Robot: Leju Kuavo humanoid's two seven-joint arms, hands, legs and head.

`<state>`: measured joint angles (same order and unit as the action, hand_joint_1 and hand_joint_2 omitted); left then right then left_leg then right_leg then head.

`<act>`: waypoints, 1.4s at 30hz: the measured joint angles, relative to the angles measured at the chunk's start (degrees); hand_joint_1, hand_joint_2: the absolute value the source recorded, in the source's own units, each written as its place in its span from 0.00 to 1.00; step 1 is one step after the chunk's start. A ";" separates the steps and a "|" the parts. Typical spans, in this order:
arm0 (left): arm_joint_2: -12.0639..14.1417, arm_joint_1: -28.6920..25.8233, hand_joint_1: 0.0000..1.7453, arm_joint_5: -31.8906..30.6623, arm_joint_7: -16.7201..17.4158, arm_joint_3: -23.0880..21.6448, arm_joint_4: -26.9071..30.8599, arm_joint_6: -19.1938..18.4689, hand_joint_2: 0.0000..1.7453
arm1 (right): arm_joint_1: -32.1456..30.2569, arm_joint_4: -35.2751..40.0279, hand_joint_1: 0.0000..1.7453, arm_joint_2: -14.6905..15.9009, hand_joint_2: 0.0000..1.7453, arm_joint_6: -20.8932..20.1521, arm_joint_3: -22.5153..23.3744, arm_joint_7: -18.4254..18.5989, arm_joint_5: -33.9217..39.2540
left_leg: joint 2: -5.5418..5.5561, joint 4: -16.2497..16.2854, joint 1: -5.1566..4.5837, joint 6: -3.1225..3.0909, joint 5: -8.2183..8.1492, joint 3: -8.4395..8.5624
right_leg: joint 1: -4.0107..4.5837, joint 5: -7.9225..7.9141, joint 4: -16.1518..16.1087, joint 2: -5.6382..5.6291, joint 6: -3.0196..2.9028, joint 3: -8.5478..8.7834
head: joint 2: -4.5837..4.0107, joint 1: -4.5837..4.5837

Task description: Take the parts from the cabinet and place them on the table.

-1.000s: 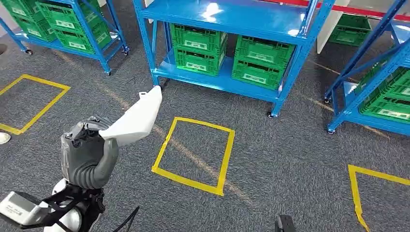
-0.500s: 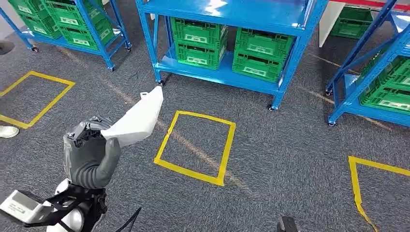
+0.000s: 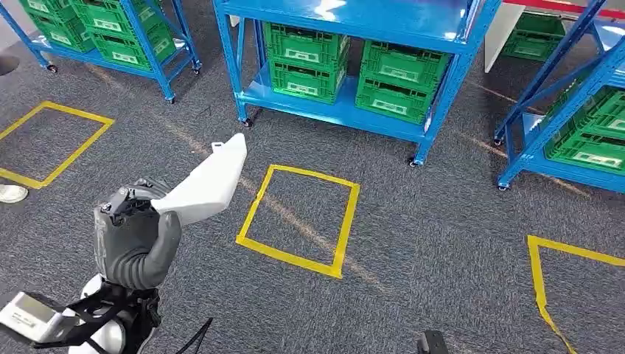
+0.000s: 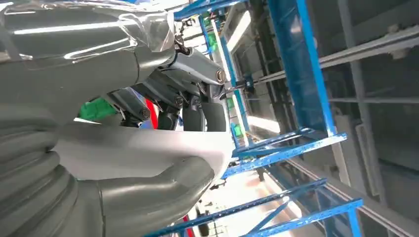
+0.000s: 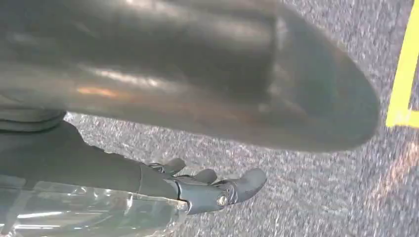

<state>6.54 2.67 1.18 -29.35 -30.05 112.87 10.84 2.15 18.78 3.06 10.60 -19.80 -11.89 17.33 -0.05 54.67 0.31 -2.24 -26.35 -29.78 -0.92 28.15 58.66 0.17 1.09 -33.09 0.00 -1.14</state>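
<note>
change: the whole head view is sliding, the blue racks and the yellow floor square sitting a little differently than a second ago, while the left hand and the part are keeping the same place in the picture; the camera is moving, not the things.
meaning: the robot is judged to be walking or turning with the part already taken out, so the carry to the table is under way and the set-down is not yet done; no table is showing here.
left hand: the left hand is raised in front of the body, its thumb and dark fingers closing around the wide end of the white part.
part position: the part is riding above the grey carpet, well apart from the racks and the green crates.
long axis: it is running from the hand forward and slightly rightward, rising as it goes.
pointing: the narrow tip with its small tab is aiming toward the middle rack's near left leg.
right hand: the right hand is hanging low over the carpet, fingers loosely apart and holding nothing.
</note>
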 joint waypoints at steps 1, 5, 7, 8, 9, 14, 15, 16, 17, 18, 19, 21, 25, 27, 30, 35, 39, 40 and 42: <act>-0.02 -0.01 1.00 0.00 0.00 0.00 0.00 0.00 1.00 | -0.01 0.00 0.00 0.02 0.00 0.00 -0.04 0.02 -0.02 | 0.02 0.00 -0.04 -0.19 0.16 -0.34 | -0.08 2.08 4.30 -0.02 -0.24 -1.94 | 0.00 0.05; -0.05 -0.10 1.00 0.00 0.00 -0.02 0.00 0.00 1.00 | -0.18 -0.02 0.00 0.15 0.00 0.00 -0.09 0.04 0.00 | 0.20 0.09 -0.22 -0.24 0.80 -1.29 | -0.15 5.45 15.42 -0.04 0.59 -6.64 | 0.00 0.04; -0.05 -0.09 1.00 0.07 0.00 -0.02 0.00 0.00 1.00 | -0.15 -0.02 0.00 0.15 0.00 0.00 -0.09 0.04 0.00 | 0.29 0.20 -0.19 -0.16 0.85 -1.30 | -0.24 3.82 11.71 -0.04 1.18 -4.56 | 0.00 0.07; -0.05 -0.07 1.00 0.11 -0.02 -0.02 0.00 -0.02 1.00 | -0.10 -0.02 0.00 0.20 0.00 0.00 -0.11 0.04 0.00 | 0.41 0.49 -0.16 -0.06 0.81 -1.33 | -0.39 1.31 5.13 -0.05 1.83 -1.07 | 0.00 0.04; -0.05 -0.07 1.00 0.13 -0.11 -0.02 0.00 -0.04 1.00 | -0.06 0.00 0.00 0.28 0.00 0.00 -0.13 0.04 0.00 | 0.50 0.90 -0.17 0.14 0.67 -1.45 | -0.52 -0.52 -0.30 -0.15 2.09 1.78 | 0.00 0.07; -0.07 -0.20 1.00 0.13 -0.66 0.02 0.39 0.00 1.00 | -0.02 -0.02 0.00 0.29 0.00 0.00 -0.46 0.09 -0.02 | 0.77 1.76 -0.32 1.77 1.00 -2.79 | 0.01 -0.96 -2.48 -0.37 -0.22 2.23 | 0.00 -0.02; -0.07 -0.22 1.00 0.18 -0.66 0.11 0.48 0.04 1.00 | 0.09 0.00 0.00 0.09 0.00 0.00 -0.59 0.09 -0.04 | 0.74 2.24 -0.11 2.09 0.44 -3.22 | -0.53 -1.29 -2.78 -0.18 -0.71 2.31 | 0.00 0.02; -0.07 -0.16 1.00 0.17 -0.68 0.18 0.63 0.04 1.00 | 0.17 0.00 0.00 0.15 0.00 0.00 -0.66 0.09 -0.09 | 0.61 4.06 -0.12 2.45 -1.12 -4.02 | -0.51 -1.29 -2.76 -0.11 -0.81 2.30 | 0.00 -0.24; -0.07 -0.17 1.00 0.18 -0.72 0.22 0.72 0.07 1.00 | 0.22 0.00 0.00 0.20 0.00 0.00 -0.72 0.09 -0.15 | 0.44 7.73 0.07 2.73 -3.29 -5.49 | -0.50 -1.35 -2.75 -0.03 -1.10 2.26 | 0.00 -0.41; -0.04 -0.24 1.00 0.17 -0.74 0.24 0.72 0.07 1.00 | 0.23 0.00 0.00 0.20 0.00 0.00 -0.88 0.09 -0.22 | 0.37 12.49 0.24 2.99 -5.53 -7.60 | -0.40 -1.44 -2.74 0.14 -1.26 2.13 | 0.00 -0.35; -0.02 -0.41 1.00 0.18 -0.74 0.31 0.72 0.11 1.00 | 0.23 0.00 0.00 0.22 0.00 0.00 -0.96 0.11 -0.22 | 0.36 17.32 0.35 3.16 -7.41 -9.79 | -0.31 -1.44 -2.71 0.33 -1.26 1.98 | 0.00 -0.35; -0.02 -0.89 1.00 0.57 -0.79 0.66 0.72 0.24 1.00 | 0.22 0.00 0.00 0.24 0.00 0.00 -1.27 0.31 -0.31 | 0.32 20.10 0.41 3.25 -7.40 -10.89 | -0.26 -1.46 -2.61 0.73 -1.25 1.85 | 0.00 -0.37; -0.05 -0.97 1.00 0.83 -0.85 1.42 0.87 0.57 1.00 | 0.34 0.02 0.00 0.20 0.00 0.00 -1.53 0.39 -0.31 | -1.84 2.53 0.14 2.32 -0.59 -1.48 | -0.13 -1.47 -2.57 1.45 -1.17 2.14 | 0.00 -0.37; -0.15 -1.01 1.00 0.98 -0.96 1.64 0.96 0.74 1.00 | 0.39 0.02 0.00 0.20 0.00 0.00 -1.62 0.42 -0.26 | -1.57 2.06 -0.35 1.92 -0.84 -1.64 | 0.36 -1.68 -2.44 1.90 -0.72 1.63 | 0.00 -0.31; -0.18 -1.57 1.00 1.09 -0.98 2.32 1.36 1.07 1.00 | 0.51 0.07 0.00 0.22 0.00 0.00 -1.77 0.44 -0.24 | -0.65 1.04 -0.06 0.64 0.10 -1.32 | 0.49 -1.74 -2.66 2.65 0.30 1.45 | 0.00 -0.35; -0.50 -2.60 1.00 3.74 -0.65 3.80 1.46 1.49 1.00 | 0.30 0.02 0.00 0.42 0.00 0.00 -1.82 0.42 0.46 | 0.61 0.73 -0.24 -0.30 0.96 -2.10 | 0.03 6.27 15.26 0.30 -0.31 -6.75 | 0.00 -0.06; -0.83 -3.57 1.00 5.51 -0.31 5.61 1.44 1.73 1.00 | 0.10 0.00 0.00 0.59 0.00 0.02 -1.82 0.22 0.68 | 2.17 1.62 -0.22 -0.02 0.80 -2.37 | -0.23 0.70 3.39 -0.16 1.62 -0.59 | 0.00 -0.06; -0.96 -3.82 1.00 5.81 -0.02 6.12 1.44 1.75 1.00 | 0.11 0.00 0.00 0.63 0.00 0.07 -1.82 0.15 0.76 | 2.43 2.00 -0.23 0.27 0.61 -2.56 | -0.42 -0.47 -1.58 -1.25 1.60 1.77 | 0.00 0.00; -1.01 -4.35 1.00 6.73 0.46 6.93 1.46 1.77 1.00 | 0.17 0.00 0.00 0.61 0.00 0.09 -1.82 0.02 1.07 | 2.81 2.44 -0.61 0.96 0.59 -3.20 | -0.05 -0.42 -1.66 -1.04 0.29 1.81 | 0.00 -0.04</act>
<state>5.53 -1.68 7.91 -28.89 -23.12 114.33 12.61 2.32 18.78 3.67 10.69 -21.62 -11.87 18.40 2.76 57.12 -0.31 -1.28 -25.76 -32.98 -0.97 27.73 57.00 -0.87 1.38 -31.28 0.00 -1.18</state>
